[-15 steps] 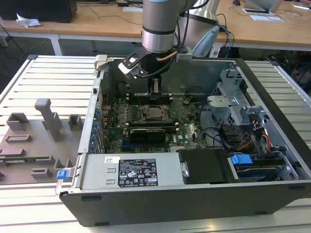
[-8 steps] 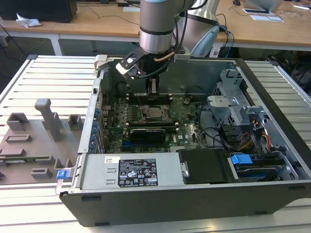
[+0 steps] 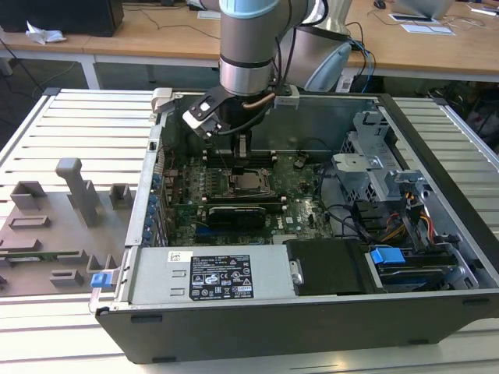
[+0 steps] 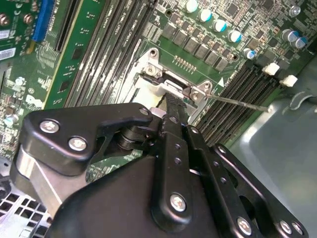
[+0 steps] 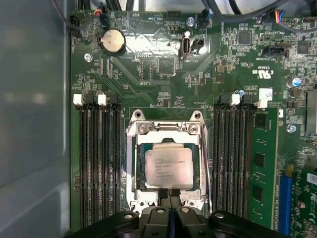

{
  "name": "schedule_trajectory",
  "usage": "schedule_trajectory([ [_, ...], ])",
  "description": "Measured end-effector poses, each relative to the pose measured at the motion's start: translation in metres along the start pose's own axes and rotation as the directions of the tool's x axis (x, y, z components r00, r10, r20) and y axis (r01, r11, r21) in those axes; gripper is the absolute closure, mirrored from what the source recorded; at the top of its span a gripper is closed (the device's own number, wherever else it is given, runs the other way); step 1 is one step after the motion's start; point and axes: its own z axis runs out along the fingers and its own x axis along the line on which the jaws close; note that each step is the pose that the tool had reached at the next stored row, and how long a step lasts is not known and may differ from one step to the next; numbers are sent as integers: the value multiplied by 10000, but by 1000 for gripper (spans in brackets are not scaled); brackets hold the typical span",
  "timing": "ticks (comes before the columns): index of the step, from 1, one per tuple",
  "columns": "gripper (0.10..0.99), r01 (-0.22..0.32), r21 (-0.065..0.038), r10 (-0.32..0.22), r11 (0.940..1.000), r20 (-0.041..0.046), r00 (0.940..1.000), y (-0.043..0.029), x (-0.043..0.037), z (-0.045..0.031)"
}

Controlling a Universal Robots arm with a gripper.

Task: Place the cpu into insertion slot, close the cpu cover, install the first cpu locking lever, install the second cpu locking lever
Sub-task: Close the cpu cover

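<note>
Open black computer case (image 3: pixel 312 312) on a slatted grey tabletop (image 3: pixel 78 117), holding a green motherboard (image 5: pixel 163 74). The pale silvery square cpu (image 5: pixel 169 167) lies flat, metal top up, in the silvery-rimmed insertion slot (image 5: pixel 131 196). Its edges run parallel to the long black memory slots (image 5: pixel 99 158) close on both sides. The thin silvery cpu cover (image 5: pixel 167 133) lies framing it. The black pincer (image 5: pixel 170 192), closed and empty, sits at the slot's edge.

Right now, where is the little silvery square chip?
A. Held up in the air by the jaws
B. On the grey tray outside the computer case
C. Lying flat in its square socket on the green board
C: in the first wrist view the cpu lies flat on the green board, framed by the silvery cpu cover.
</note>
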Motion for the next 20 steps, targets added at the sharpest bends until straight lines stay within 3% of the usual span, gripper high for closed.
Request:
schedule_trajectory([
  [8,980,0,0,0,10000,-1,10000,-81,5,122],
  [13,980,0,2,0,10000,2,10000,-102,5,151],
  [15,980,6,0,-6,10000,0,10000,-101,6,152],
  [17,980,16,17,-16,10000,-1,10000,-19,6,141],
  [20,980,17,24,-17,10000,2,10000,2,5,137],
])
